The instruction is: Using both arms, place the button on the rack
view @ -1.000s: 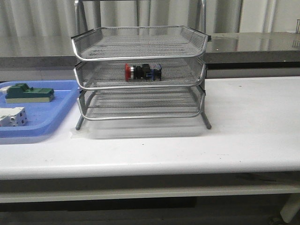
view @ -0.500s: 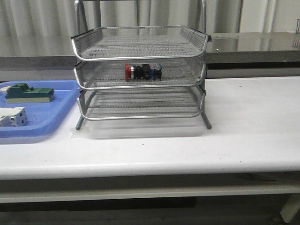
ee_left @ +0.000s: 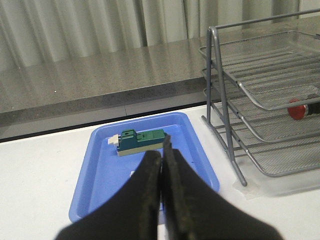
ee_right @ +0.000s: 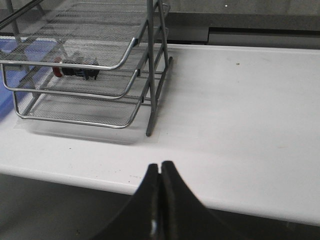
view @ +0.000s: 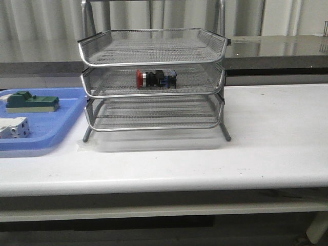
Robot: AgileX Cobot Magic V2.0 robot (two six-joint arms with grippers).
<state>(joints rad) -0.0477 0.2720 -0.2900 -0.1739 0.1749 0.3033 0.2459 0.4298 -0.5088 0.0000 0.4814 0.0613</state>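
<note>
The button (view: 156, 79), with a red head, black body and blue rear block, lies on its side in the middle tray of the silver wire-mesh rack (view: 154, 51). It also shows in the right wrist view (ee_right: 76, 68), and its red head shows in the left wrist view (ee_left: 298, 108). The rack shows there too (ee_left: 260, 100) and in the right wrist view (ee_right: 125, 60). My left gripper (ee_left: 162, 152) is shut and empty, in front of the blue tray, away from the rack. My right gripper (ee_right: 160, 167) is shut and empty, over the table's front edge. Neither arm shows in the front view.
A flat blue plastic tray (view: 56, 130) lies left of the rack and holds a green block component (view: 31, 101) and a white boxy component (view: 13, 128). A grey counter (view: 277, 48) runs behind the white table (view: 266, 143).
</note>
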